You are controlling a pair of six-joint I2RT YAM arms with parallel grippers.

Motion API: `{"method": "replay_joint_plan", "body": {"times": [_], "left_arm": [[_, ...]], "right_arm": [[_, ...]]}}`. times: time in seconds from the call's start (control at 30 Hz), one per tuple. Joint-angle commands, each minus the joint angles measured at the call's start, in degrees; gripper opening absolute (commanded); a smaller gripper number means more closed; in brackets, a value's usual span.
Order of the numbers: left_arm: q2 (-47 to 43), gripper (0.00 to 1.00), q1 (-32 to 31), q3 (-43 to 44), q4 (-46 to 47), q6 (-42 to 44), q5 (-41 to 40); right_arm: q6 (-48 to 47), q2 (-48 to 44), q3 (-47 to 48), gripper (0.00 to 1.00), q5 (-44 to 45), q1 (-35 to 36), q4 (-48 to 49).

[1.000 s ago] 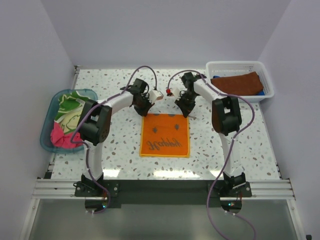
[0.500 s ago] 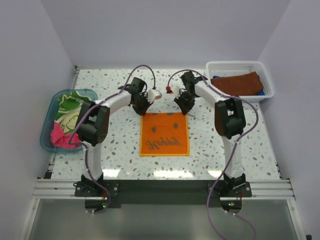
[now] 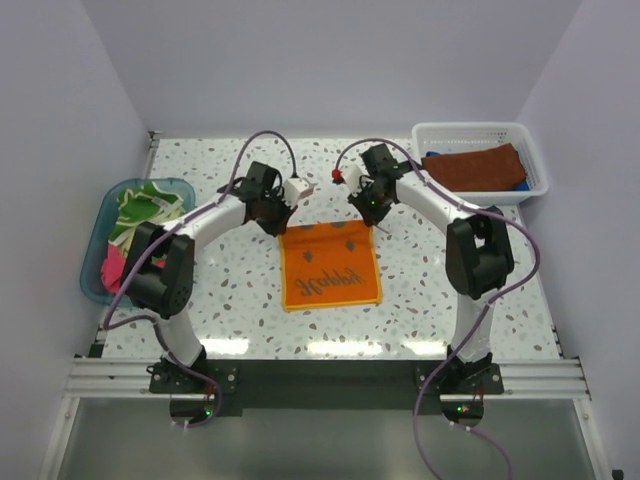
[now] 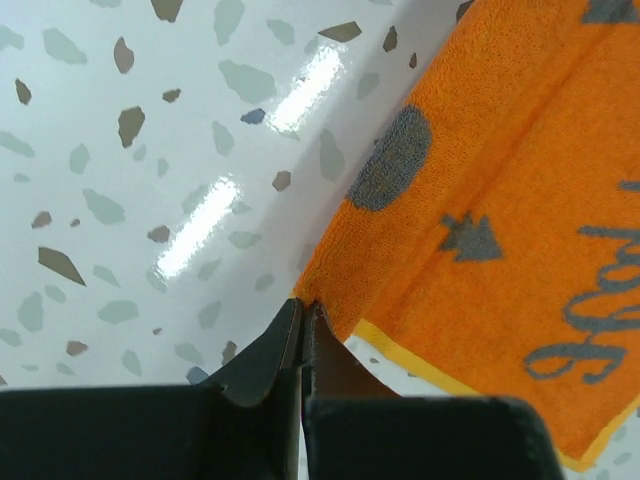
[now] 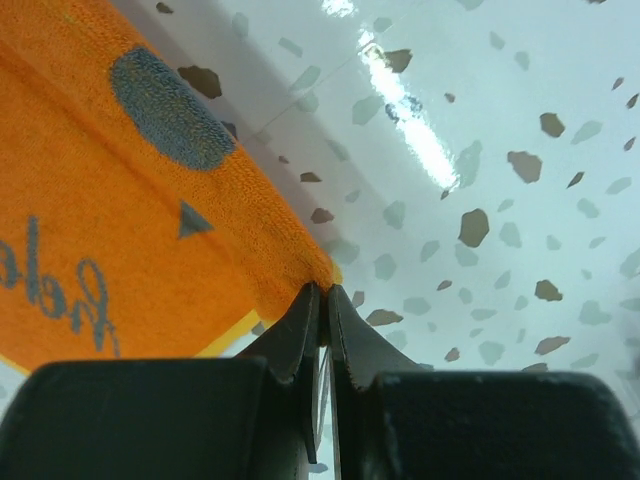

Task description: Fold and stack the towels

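Currently, you are seeing the orange towel (image 3: 331, 270) lying on the table (image 3: 240, 290), with the left gripper (image 4: 303, 312) and the right gripper (image 5: 322, 295) each clamping one of its far corners, and the rust brown towel (image 3: 475, 167) sitting in the white basket (image 3: 470, 127) beyond.

Arm links: I see smooth white rounded shells on the left arm (image 3: 215, 210) and the right arm (image 3: 428, 195).
Joints: bulky black housings (image 3: 160, 280) sit between the white links.
Cables: one purple cable (image 3: 262, 137) runs along each arm.
Bases: black blocks (image 3: 185, 378) bolted on a silver rail (image 3: 320, 375).
Left gripper (image 4: 303, 308): matte black tapered fingers (image 4: 262, 355).
Right gripper (image 5: 322, 292): matching black wedge fingers (image 5: 295, 335).
Wrists: a white block (image 3: 298, 188) on the left, a red mark (image 3: 338, 177) on the right.
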Motion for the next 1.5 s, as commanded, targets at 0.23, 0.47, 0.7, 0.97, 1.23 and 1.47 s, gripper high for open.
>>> {"method": "replay_joint_plan", "body": {"times": [0.23, 0.47, 0.7, 0.97, 1.23, 1.47], "left_arm": [[-14.4, 0.00, -1.1, -11.9, 2.3, -15.2, 0.0], [-18.7, 0.00, -7.6, -21.6, 4.5, -27.4, -1.0], [-23.8, 0.00, -9.6, -25.0, 3.7, -32.3, -4.3], [-22.4, 0.00, -9.7, -23.3, 0.9, -33.8, -4.1], [-25.8, 0.00, -10.0, -23.7, -1.9, -36.3, -4.7], [-25.6, 0.00, -11.1, -28.2, 0.6, -38.1, -3.1]], "right_arm": [[13.7, -10.9, -9.5, 0.00, 0.6, 1.1, -0.1], [19.5, -15.7, -17.8, 0.00, 1.8, 2.4, -0.3], [22.9, -20.8, -24.6, 0.00, 1.6, 3.5, 0.0], [25.6, -24.1, -27.8, 0.00, -1.8, 3.5, 0.1], [29.4, -25.8, -29.0, 0.00, -4.5, 3.5, -2.9], [31.7, -26.2, -33.0, 0.00, -5.5, 3.5, -1.7]]}}
